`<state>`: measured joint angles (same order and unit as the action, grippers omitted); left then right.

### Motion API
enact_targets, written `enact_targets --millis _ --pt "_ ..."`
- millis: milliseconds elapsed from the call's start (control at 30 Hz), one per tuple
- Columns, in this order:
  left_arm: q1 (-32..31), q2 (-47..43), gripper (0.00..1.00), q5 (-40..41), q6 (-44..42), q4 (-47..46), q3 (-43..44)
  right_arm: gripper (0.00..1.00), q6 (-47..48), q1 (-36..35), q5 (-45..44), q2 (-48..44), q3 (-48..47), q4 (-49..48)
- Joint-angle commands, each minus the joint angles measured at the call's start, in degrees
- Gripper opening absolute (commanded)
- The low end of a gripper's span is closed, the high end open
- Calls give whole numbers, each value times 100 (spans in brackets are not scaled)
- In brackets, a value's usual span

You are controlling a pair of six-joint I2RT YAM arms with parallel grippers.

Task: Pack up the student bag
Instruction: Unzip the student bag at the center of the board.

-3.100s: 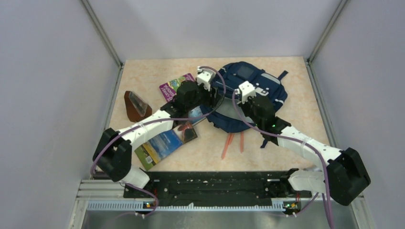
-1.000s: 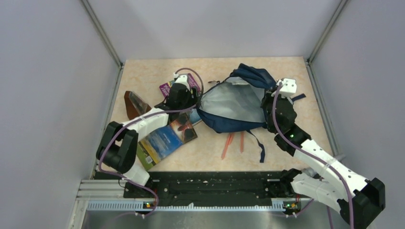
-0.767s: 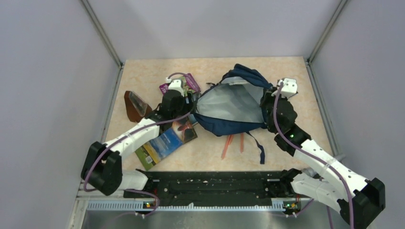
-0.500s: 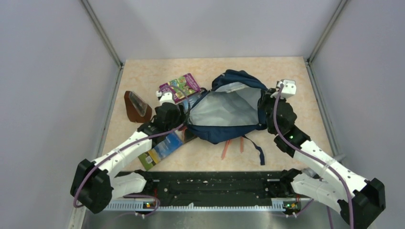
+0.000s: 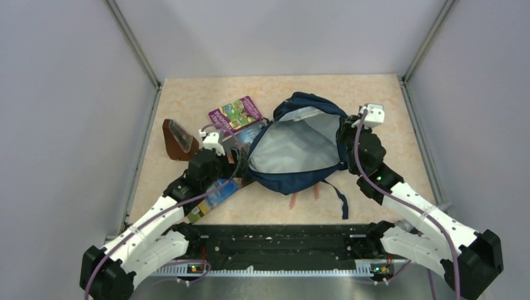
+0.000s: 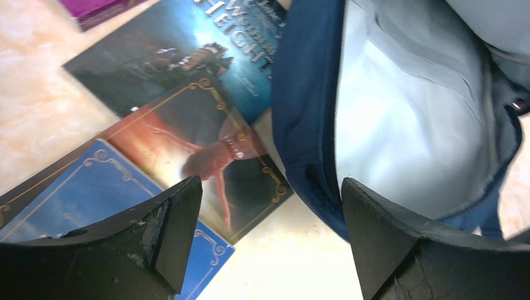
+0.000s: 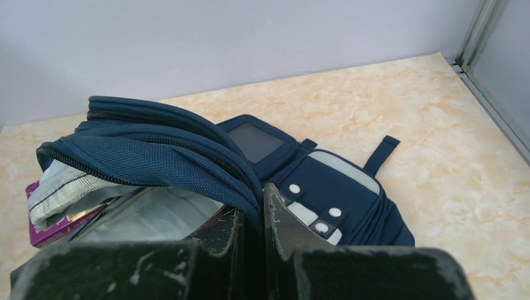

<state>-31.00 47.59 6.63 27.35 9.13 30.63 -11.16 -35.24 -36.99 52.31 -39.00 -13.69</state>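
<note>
Even, diffuse light from above; shadows faint. Left wrist view: black left jaws soft-focused; beyond them the pale lining of the navy blue fabric backpack [image 6: 306,112] looks washed out.

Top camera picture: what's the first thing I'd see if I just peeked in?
The big blue student bag in the middle of the table, gaping wide with its pale grey lining showing. The right gripper pinches its right rim. The left gripper hangs open above colourful books lying by the bag's left edge.
</note>
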Motion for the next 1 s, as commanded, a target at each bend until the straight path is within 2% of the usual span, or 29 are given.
enact_targets --millis 0,100,200,367,467,567,800,967 --pt "42 -126 87 -1056 -238 -356 293 0 79 105 -520 84 -139 -335" --pt "52 -266 89 -1265 -192 -350 494 0 122 105 -698 139 -196 -252" --pt "51 -457 92 -740 21 -274 532 0 230 113 -1030 225 -289 -130" --pt "55 -564 93 -89 -220 231 486 0 316 144 -1299 395 -455 97" --pt "51 -335 91 843 27 1130 536 0 267 158 -1269 459 -485 121" --pt "-6 -94 87 1084 276 1763 529 0 209 159 -1220 483 -461 98" --pt "-1062 -82 86 1423 594 1260 -83 0 90 167 -1089 532 -455 90" --pt "-1885 272 88 2597 782 1073 -328 0 78 175 -1055 474 -403 54"
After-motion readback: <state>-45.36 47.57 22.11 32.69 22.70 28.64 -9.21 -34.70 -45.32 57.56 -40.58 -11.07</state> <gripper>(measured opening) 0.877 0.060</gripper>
